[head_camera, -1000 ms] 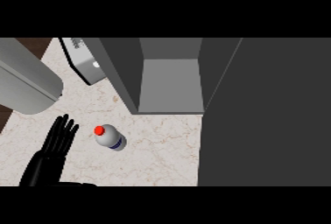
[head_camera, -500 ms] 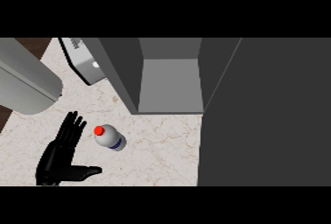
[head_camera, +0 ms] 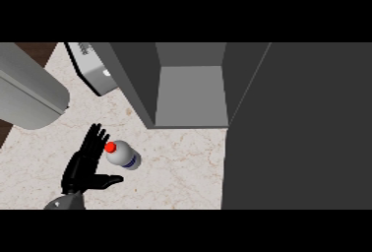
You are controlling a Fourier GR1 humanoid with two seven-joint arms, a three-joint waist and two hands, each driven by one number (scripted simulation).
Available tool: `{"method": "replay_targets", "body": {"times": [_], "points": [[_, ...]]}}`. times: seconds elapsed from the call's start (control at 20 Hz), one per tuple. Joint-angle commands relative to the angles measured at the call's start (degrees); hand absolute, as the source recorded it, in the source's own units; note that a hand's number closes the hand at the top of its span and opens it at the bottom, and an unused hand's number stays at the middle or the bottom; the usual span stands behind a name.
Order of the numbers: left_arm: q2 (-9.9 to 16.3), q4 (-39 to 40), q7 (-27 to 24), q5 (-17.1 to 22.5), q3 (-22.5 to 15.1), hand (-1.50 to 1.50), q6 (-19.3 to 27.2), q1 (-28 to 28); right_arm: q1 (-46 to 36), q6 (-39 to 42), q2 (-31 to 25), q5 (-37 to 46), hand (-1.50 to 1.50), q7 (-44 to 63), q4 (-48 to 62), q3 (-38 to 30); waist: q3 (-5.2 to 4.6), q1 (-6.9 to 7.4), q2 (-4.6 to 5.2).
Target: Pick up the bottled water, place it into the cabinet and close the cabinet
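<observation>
At the far left a large grey cylinder [head_camera: 29,101] lies over the worktop [head_camera: 174,167], with a grey appliance [head_camera: 98,69] beyond it. Nearer, the left hand [head_camera: 83,165] is seen with fingers straight and thumb spread to the right, holding nothing. The bottled water [head_camera: 123,155], red cap up, stands just to the right of the fingers, touching or nearly so. The grasp is judged to be the step in hand. It would be done well if the palm were brought against the bottle's side and fingers and thumb curled round the body below the cap, so that it is not tipped. Further right and farther off, the open cabinet [head_camera: 193,96] is seen, its dark door [head_camera: 298,128] swung out on the right. The right hand is not shown.
</observation>
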Motion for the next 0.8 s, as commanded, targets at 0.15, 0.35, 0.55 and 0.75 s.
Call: {"method": "replay_targets", "body": {"times": [0.15,0.35,0.55,0.75], "points": [[0.6,13.7,-7.5,-1.9,1.2,-1.50,-2.8,-7.7,1.2,1.4,-0.9,-0.6,-1.50,0.0,-0.3,0.0,0.00,-0.04,-0.02],[-0.9,19.6,-9.7,-2.6,1.3,-1.50,-2.9,-9.5,0.6,1.3,-0.4,-0.3,-1.50,-2.2,0.4,-1.0,0.00,-0.17,0.01],[-1.2,25.7,-14.9,-3.8,1.5,-1.50,-4.4,-10.8,-1.6,-1.1,0.3,1.6,-1.50,2.7,-0.5,1.8,-0.03,-0.02,0.07],[0.3,28.2,-11.8,-0.6,4.1,-1.50,-8.1,-15.5,1.2,-0.1,-0.7,-0.6,-1.50,2.7,-3.1,1.4,-0.03,-0.31,0.06]]}}
